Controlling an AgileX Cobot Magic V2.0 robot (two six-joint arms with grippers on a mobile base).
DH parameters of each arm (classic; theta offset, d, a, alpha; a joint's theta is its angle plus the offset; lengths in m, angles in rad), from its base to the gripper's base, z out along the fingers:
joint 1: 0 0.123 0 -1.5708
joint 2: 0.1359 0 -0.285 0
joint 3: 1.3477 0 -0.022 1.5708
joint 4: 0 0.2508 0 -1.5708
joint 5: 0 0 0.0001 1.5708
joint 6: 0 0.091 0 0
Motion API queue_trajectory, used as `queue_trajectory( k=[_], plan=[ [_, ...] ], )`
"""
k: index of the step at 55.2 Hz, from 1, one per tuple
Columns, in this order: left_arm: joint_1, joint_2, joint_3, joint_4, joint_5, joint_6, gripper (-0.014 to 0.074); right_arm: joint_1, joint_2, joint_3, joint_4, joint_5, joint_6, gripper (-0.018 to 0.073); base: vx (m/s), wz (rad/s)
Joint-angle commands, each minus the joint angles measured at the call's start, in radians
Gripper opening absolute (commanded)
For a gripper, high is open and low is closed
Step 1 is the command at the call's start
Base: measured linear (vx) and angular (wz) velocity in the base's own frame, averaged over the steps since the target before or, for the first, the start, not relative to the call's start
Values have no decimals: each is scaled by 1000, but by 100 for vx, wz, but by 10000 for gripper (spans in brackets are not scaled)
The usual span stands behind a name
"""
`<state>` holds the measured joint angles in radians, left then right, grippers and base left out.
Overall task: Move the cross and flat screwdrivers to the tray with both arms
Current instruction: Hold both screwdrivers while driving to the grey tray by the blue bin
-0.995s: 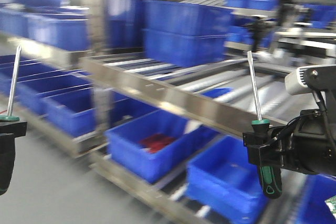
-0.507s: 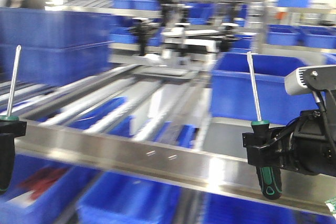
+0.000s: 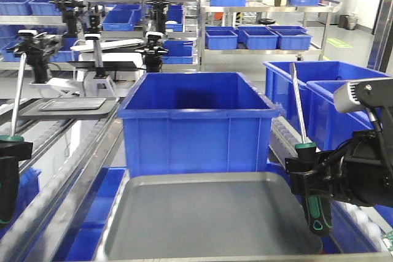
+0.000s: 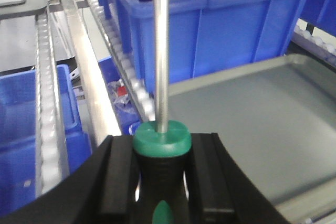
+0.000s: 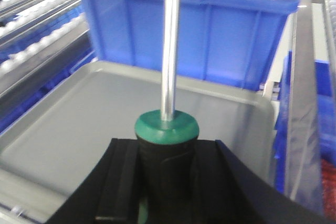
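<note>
My left gripper (image 3: 8, 151) at the left edge is shut on a black-and-green screwdriver (image 3: 16, 99), shaft upright; in the left wrist view (image 4: 160, 145) the jaws clamp its handle (image 4: 160, 171). My right gripper (image 3: 307, 173) is shut on a second black-and-green screwdriver (image 3: 298, 105), also upright, over the right edge of the grey tray (image 3: 202, 216). The right wrist view shows the gripper (image 5: 167, 153) clamped on the handle (image 5: 167, 166), above the tray (image 5: 94, 108). The tips are too small to tell cross from flat.
A large blue bin (image 3: 193, 124) stands just behind the tray. More blue bins (image 3: 319, 99) sit at the right. Roller conveyor rails (image 3: 49, 170) run at the left, with blue bins below (image 4: 21, 108). Shelving with bins and black fixtures (image 3: 92, 35) fills the background.
The whole view has swung across the shelving; the grey tray and big blue bin now sit straight ahead. Both grippers keep the same hold on their screwdrivers.
</note>
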<state>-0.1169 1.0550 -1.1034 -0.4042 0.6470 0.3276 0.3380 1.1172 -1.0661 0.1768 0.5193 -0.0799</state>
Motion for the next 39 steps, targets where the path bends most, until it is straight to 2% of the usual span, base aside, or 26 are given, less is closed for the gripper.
queue_trajectory(
  k=[1, 39],
  plan=[
    [-3, -24, -30, -28, -82, -9, -3, -2, -25, -28, 2, -84, -6, -8, 25, -13],
    [-3, -24, -30, -28, -82, -9, -3, -2, -25, -28, 2, -75, -6, -8, 16, 0]
  ],
)
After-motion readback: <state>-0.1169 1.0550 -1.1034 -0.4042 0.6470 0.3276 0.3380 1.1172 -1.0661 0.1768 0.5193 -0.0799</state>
